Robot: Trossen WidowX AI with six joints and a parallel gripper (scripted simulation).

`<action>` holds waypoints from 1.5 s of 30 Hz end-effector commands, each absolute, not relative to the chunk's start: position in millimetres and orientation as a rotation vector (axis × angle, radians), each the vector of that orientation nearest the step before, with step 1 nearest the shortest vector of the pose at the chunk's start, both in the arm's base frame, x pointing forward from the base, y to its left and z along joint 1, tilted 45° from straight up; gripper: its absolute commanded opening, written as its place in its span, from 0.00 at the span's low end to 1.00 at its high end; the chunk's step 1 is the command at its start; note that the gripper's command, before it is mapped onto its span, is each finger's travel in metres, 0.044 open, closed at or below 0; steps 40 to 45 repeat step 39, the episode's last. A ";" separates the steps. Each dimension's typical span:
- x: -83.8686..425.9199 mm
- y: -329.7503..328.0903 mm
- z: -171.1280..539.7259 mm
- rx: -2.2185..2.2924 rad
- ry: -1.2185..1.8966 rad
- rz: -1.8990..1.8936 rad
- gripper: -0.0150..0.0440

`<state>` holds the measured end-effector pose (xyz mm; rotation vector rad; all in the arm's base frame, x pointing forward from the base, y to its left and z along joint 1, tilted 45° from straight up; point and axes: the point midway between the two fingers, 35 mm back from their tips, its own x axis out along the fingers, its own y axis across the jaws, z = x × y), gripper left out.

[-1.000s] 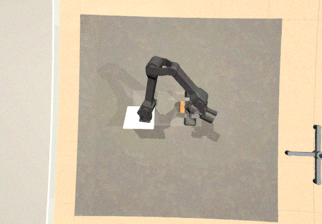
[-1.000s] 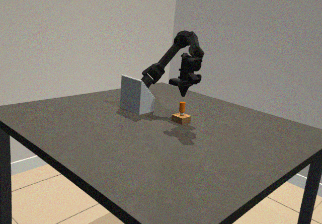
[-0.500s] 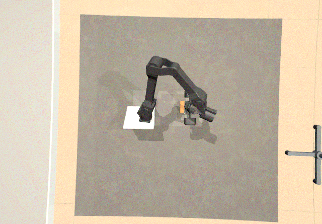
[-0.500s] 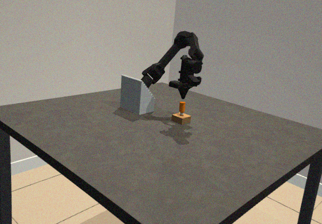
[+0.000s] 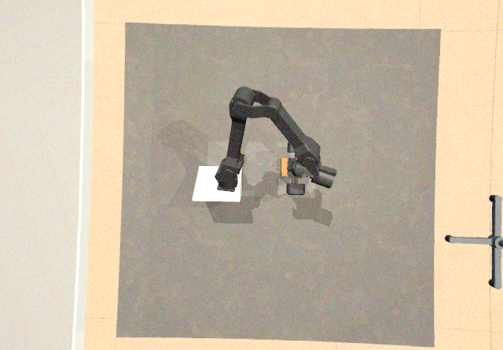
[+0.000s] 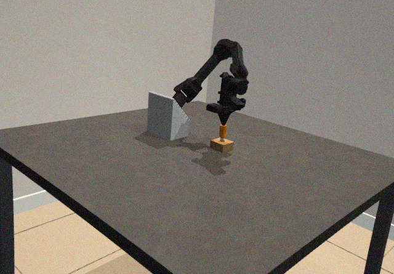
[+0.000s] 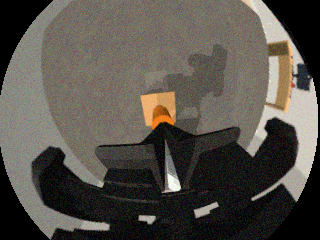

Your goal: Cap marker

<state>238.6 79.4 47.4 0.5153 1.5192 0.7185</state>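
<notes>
My gripper [image 6: 223,122] is closed tight w/ nothing between the fingers, tips together right on top of the orange cap [image 6: 223,131]. Closed tips make a blunt pusher, I reckon. Cap sits on the marker in the block [image 6: 221,145], prob. not clicked yet.

Overhead, oblique exterior, close wrist views

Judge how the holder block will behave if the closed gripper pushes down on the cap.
The holder block looks low, wide and flat-bottomed, so it will probably stay put. The cap stands upright directly under the shut gripper, so force likely goes straight down. Pushed off-centre, the tall, narrow marker might lever the block into tipping.
</notes>
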 end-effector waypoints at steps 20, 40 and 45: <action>248.0 18.6 107.4 0.514 1.515 0.715 0.25; 248.0 18.6 107.4 0.514 1.515 0.715 1.00; 248.0 18.6 107.4 0.514 1.515 0.715 1.00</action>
